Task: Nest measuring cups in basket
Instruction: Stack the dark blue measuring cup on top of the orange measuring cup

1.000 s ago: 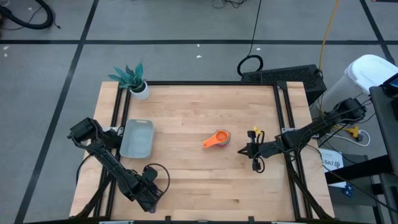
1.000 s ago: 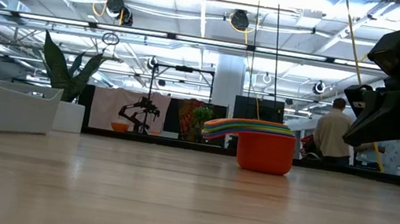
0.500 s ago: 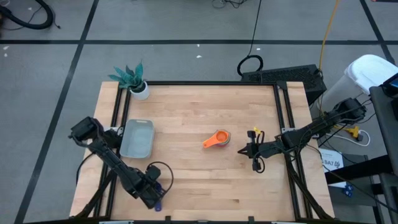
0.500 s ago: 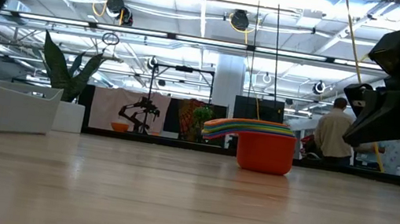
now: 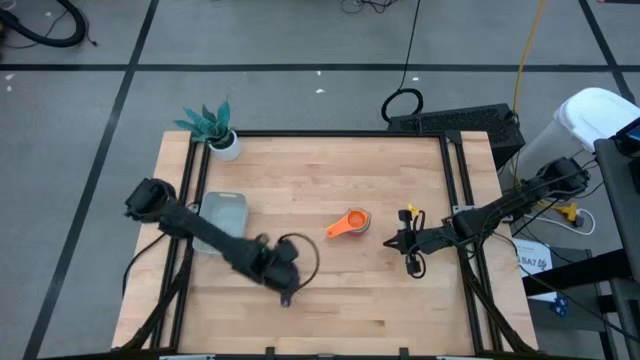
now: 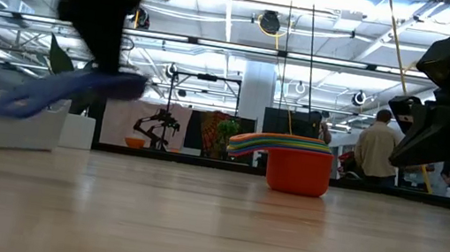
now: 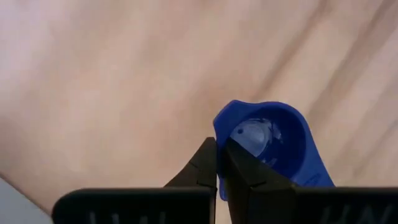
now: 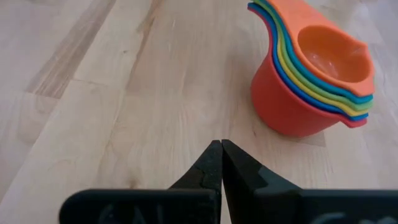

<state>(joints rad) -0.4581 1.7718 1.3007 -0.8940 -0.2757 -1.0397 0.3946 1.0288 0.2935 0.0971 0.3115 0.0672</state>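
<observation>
**Dark blue cup aloft in the left gripper, stack waiting mid-table**

The dark blue measuring cup (image 7: 273, 146) hangs above the wooden table (image 5: 330, 170), pinched at its rim by the left gripper (image 7: 217, 168), whose fingers are closed tight on the plastic. From above, the cup shows only as a blue sliver under the gripper (image 5: 286, 290), in the near-left part of the table. In the low view the cup (image 6: 69, 92) is clearly off the surface, its handle slanting downward.

Just beside the left arm, on its far side, sits the pale basket (image 5: 222, 218), partly covered by the arm.

Toward the table's middle, well apart from the carried cup, stands the nested stack of measuring cups (image 5: 350, 223), red outermost and orange on top, handles fanned to one side (image 8: 317, 74).

Beyond the stack, the right gripper (image 5: 404, 243) waits near the right edge with its fingers pressed together, grasping nothing (image 8: 221, 163).

A small potted plant (image 5: 215, 128) stands at the far-left corner.
</observation>
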